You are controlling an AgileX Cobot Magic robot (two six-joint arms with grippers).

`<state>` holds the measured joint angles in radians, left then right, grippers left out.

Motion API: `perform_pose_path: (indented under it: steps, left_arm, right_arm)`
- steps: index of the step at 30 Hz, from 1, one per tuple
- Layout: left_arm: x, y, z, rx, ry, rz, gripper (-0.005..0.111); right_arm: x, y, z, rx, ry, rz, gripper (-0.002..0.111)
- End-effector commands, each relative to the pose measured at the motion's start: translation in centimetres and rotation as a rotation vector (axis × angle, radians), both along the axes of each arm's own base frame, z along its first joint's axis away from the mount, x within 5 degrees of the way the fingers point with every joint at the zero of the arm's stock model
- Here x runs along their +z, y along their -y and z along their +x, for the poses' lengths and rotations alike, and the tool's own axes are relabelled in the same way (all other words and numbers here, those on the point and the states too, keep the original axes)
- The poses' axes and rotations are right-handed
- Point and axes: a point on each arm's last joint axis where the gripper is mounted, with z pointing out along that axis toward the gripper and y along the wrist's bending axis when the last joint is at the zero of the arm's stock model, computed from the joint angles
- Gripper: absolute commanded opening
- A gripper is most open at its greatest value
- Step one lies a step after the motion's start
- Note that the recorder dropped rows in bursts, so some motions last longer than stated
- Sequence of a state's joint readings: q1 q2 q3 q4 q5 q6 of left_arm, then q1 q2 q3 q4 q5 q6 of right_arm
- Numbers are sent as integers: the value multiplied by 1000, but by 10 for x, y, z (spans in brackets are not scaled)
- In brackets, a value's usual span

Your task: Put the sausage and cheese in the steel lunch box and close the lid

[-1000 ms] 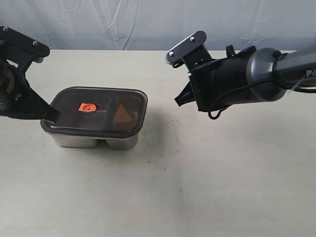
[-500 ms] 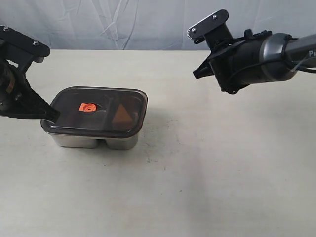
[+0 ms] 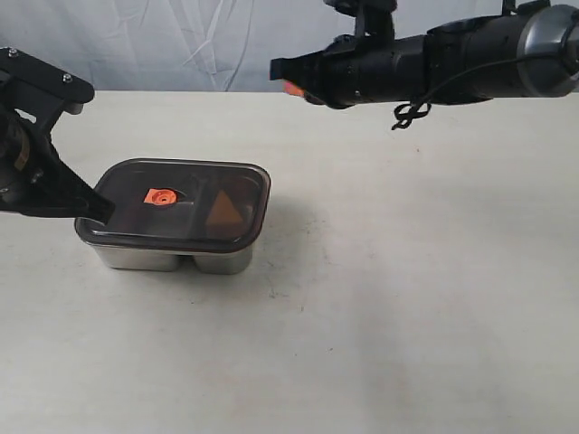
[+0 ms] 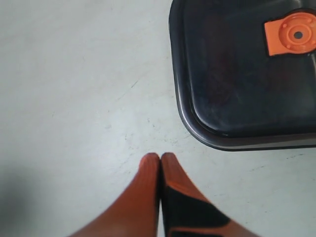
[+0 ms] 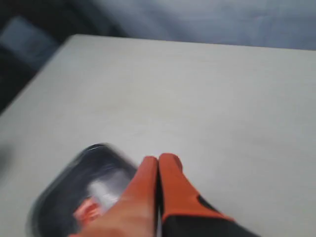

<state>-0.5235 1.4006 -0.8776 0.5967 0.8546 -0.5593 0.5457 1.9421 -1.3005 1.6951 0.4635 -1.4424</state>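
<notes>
1. steel lunch box [image 3: 172,259]: set on the table [image 3: 407,271], left of centre, closed by the lid [image 3: 194,183], orange valve [image 3: 160,196] uppermost.
2. cheese [image 3: 223,213]: seen through the lid as a triangle, right compartment. The sausage is possibly the dark shape by the valve, though this is not clearly made out.
3. left fingers [image 4: 145,190]: pressed together, empty, placed just beside the lid's corner, a gap shown between.
4. right fingers [image 5: 170,190]: closed, empty, held above the far table, well apart from the box.

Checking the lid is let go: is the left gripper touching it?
Apart. The left wrist view shows bare table between the shut left gripper and the lid.
</notes>
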Motion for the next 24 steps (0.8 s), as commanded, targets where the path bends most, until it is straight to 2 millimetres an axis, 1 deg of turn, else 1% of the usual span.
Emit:
perform_pose_path:
  steps: [1, 2, 4, 5, 6, 7, 8, 10, 13, 15, 18, 20, 22, 24]
  left_arm:
    - [2, -1, -1, 3, 10, -8, 0]
    - [3, -2, 0, -6, 23, -1, 0]
    - [3, 0, 0, -2, 24, -23, 0]
    - [0, 3, -2, 31, -5, -78, 0]
    - [-1, 4, -4, 50, -26, -109, 0]
    - [-2, 6, -6, 68, -44, -142, 0]
    - [-2, 7, -6, 70, -47, -146, 0]
    - [-2, 7, -6, 70, -47, -146, 0]
    - [-2, 6, -6, 69, -45, -144, 0]
    - [-2, 6, -6, 69, -45, -144, 0]
    - [-2, 6, -6, 69, -45, -144, 0]
    - [-2, 6, -6, 69, -45, -144, 0]
    - [-2, 6, -6, 69, -45, -144, 0]
    - [-2, 6, -6, 69, -45, -144, 0]
  right_arm:
    - [40, -20, -51, 664, 138, 284, -1]
    - [44, -19, -57, 730, 129, 330, -1]
    - [43, -19, -58, 736, 111, 317, -1]
    - [39, -18, -55, 701, 82, 267, -1]
    - [35, -18, -51, 661, 82, 216, -1]
    - [26, -19, -41, 529, 60, 111, -1]
    - [23, -19, -36, 461, 53, 69, -1]
    - [18, -18, -26, 314, 44, 11, -1]
    - [17, -16, -17, 143, -8, -9, -1]
    - [18, -17, -17, 92, -29, -20, -1]
    - [20, -18, -20, 74, -31, -47, -1]
    - [21, -15, -21, 38, -67, -69, -1]
    - [18, -5, -18, -82, -118, -173, -1]
    - [16, 1, -22, -185, -173, -267, -1]
